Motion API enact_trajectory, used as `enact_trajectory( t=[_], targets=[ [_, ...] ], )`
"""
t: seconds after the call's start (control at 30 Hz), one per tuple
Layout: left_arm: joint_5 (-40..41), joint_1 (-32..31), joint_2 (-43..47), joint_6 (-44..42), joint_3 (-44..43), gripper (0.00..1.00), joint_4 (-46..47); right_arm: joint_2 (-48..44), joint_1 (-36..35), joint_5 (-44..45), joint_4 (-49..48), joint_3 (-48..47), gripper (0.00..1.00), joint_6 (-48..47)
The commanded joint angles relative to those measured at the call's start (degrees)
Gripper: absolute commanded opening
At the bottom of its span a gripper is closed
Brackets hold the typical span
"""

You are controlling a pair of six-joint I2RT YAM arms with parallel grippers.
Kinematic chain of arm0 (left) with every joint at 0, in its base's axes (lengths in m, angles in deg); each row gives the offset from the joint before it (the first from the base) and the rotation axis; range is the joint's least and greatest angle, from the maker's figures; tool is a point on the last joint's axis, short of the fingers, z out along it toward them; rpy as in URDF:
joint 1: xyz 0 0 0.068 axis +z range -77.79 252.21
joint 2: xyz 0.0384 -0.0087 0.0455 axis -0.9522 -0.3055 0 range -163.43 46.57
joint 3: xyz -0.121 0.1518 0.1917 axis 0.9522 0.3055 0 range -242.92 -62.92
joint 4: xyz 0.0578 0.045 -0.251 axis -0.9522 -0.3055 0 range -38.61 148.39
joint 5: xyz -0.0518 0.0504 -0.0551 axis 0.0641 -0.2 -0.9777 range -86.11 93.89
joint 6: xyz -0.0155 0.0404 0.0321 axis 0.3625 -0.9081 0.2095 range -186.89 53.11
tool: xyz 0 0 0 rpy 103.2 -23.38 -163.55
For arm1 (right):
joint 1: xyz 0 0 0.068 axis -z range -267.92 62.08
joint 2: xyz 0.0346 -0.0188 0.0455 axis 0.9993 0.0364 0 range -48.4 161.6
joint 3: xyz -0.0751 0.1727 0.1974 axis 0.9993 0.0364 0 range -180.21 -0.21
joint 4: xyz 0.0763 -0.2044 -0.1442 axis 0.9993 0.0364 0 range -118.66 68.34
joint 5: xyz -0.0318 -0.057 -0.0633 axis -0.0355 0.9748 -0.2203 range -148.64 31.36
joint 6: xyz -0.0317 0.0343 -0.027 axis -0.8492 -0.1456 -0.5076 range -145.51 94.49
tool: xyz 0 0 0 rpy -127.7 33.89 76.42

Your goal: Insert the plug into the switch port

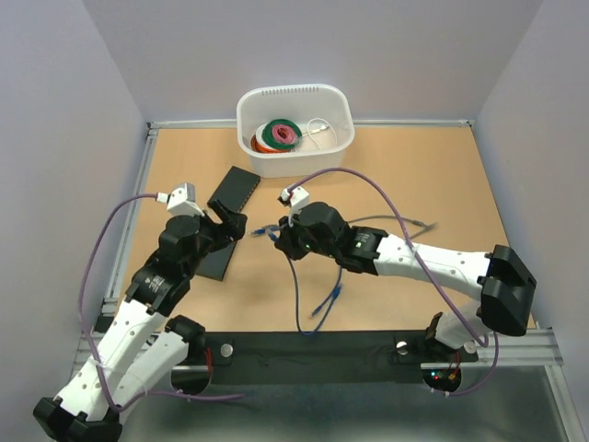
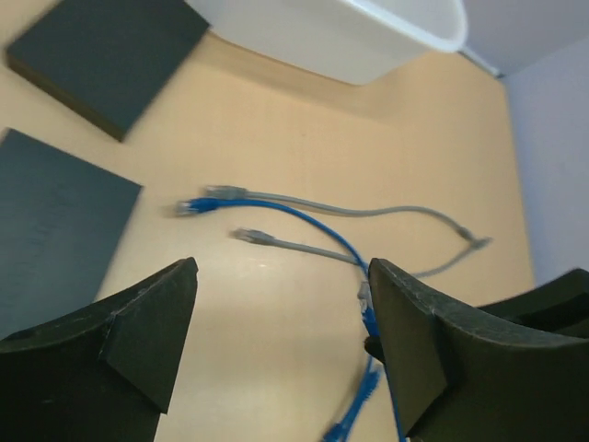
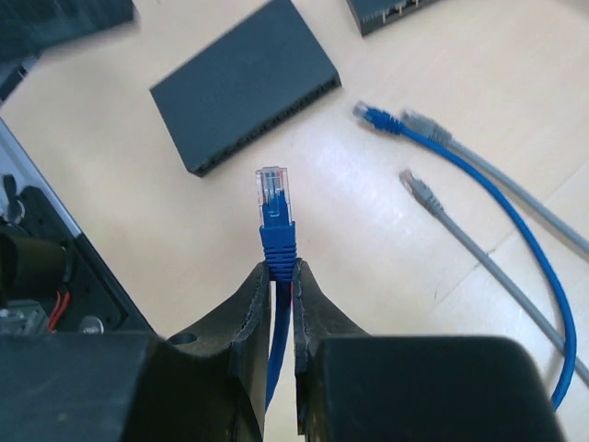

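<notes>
Grasp done: right claw (image 3: 281, 276) is pinched on the blue cable (image 3: 278, 341) just behind its clear-tipped blue network plug (image 3: 273, 198). The plug is in the air, tip aimed toward the flat black plastic switch box (image 3: 241, 85), still apart from it. Left claw (image 2: 281, 304) gapes empty near the switch. Remaining: align and insert.

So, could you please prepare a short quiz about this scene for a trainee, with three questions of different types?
1. True or false: the left gripper is shut on a cable.
2. What does the right gripper hold? A) a grey cable B) the blue cable, just behind its plug C) a switch
3. How many black switches lie on the table?
Key: 1 false, it is open and empty; 2 B; 3 two.
</notes>
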Motion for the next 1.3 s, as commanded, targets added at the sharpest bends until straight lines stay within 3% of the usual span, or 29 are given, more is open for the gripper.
enact_trajectory(
  t=[0.0,0.37,0.53,0.83,1.27],
  targets=[
    [8.2,1.8,-1.6,-8.1,-5.9,0.89,-6.2,1.6,-0.2,0.7,-2.1,1.1,0.0,2.6],
    [-10.9,22.0,-14.9,-17.4,-7.7,0.9,-2.2,12.3,-0.5,-2.7,-2.0,-2.7,0.0,2.6],
    [-14.9,30.6,-18.4,-21.9,-10.9,0.9,-2.2,15.5,-0.5,-3.2,-2.1,-5.1,0.0,0.6],
    [-18.0,36.9,-28.9,-18.9,-8.2,0.91,-0.1,23.4,-0.7,-6.5,-2.0,-10.8,0.0,-2.9],
    [-19.5,37.3,-36.3,-18.9,-5.9,0.83,4.6,32.0,-2.9,-12.8,-1.2,-18.5,0.0,-5.1]
  ],
)
